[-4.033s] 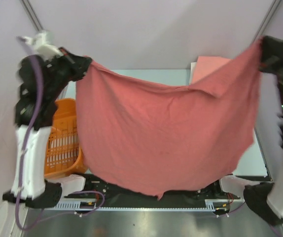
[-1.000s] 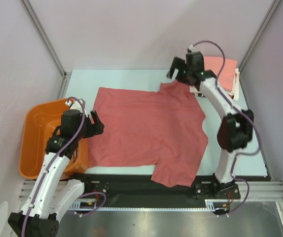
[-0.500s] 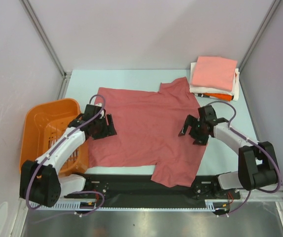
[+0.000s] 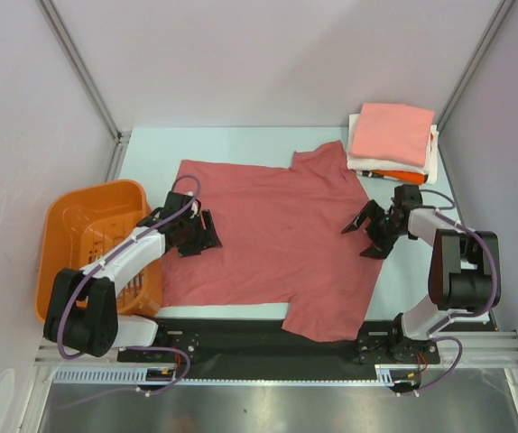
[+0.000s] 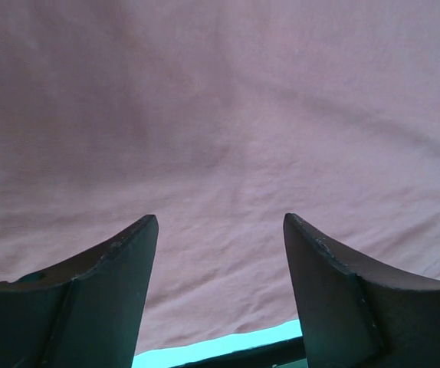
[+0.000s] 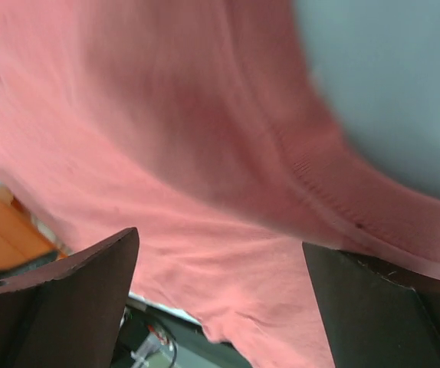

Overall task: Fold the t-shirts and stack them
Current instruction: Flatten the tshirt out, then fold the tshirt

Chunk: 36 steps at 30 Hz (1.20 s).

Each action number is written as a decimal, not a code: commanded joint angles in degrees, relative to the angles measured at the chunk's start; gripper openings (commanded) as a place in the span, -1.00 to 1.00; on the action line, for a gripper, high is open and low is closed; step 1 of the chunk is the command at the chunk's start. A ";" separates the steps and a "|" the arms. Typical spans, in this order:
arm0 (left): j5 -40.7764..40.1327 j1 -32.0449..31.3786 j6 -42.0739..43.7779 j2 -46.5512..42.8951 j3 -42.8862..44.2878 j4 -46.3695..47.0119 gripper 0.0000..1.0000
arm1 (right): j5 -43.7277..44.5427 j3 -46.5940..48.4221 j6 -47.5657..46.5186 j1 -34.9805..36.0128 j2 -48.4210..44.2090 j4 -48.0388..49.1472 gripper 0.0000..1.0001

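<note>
The plain dusty-red short-sleeved cloth t-shirt [image 4: 277,239] lies spread flat on the pale blue-green desk [image 4: 241,142], its lower right part reaching the desk's near edge. The left pincer [image 4: 202,234] sits low over the shirt's left edge. In the left wrist view its two dark fingers [image 5: 97,295] stand wide apart with the red cloth [image 5: 220,115] and a strip of desk behind them, and it holds nothing. The right pincer [image 4: 364,238] is at the shirt's right edge, also spread wide and holding nothing. In the right wrist view, somewhat blurred, the shirt's stitched hem [image 6: 312,172] runs over its right finger, with bare desk [image 6: 389,77] beyond the hem.

Past the shirt's far right corner lies a stack of folded tees: salmon-pink [image 4: 392,133] on top, white [image 4: 433,159] and orange [image 4: 396,175] beneath. An orange plastic basket [image 4: 78,212] stands just left of the shirt.
</note>
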 commanded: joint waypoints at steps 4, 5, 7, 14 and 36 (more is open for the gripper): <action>0.03 -0.58 -1.63 -3.03 -0.75 2.33 0.45 | 17.68 8.05 -6.80 -4.36 3.24 0.60 0.93; 0.02 -0.58 -1.80 -3.65 -1.01 2.24 0.45 | 18.30 8.93 -7.15 -4.88 3.33 -0.01 0.93; -0.15 -0.84 -2.41 -6.02 -2.32 1.80 0.45 | 19.01 11.83 -7.94 -5.41 3.59 -1.59 0.93; -19.89 -5.24 -14.09 -19.37 -6.98 -10.49 0.47 | 17.25 12.28 -8.47 -4.45 -3.77 -5.81 0.92; -18.96 16.01 -18.16 -25.98 -15.35 -8.84 0.53 | 18.74 5.34 -3.81 12.16 -25.50 -14.07 0.94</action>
